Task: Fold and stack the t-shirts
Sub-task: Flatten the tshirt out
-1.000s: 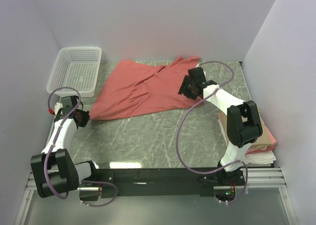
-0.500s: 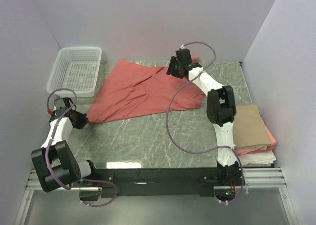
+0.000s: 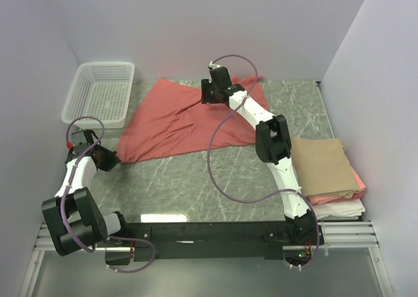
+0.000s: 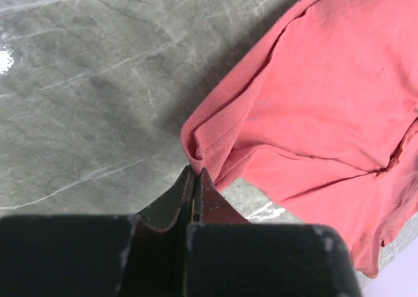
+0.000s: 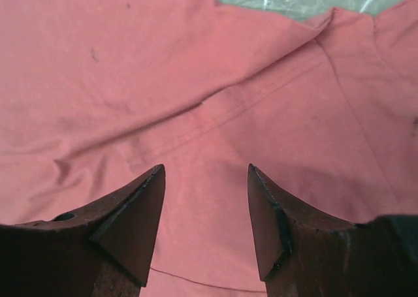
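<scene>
Left wrist view: left claw (image 4: 194, 174) tight on salmon-red shirt (image 4: 326, 101) corner.

No readable text, label or number appears anywhere — none at all.

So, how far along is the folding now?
Done: the tan shirt, pink shirt and white shirt lie folded, stacked. In hand: the left gripper pinches an edge of the red shirt; the right gripper is open over it. Left: folding and stacking it.
</scene>
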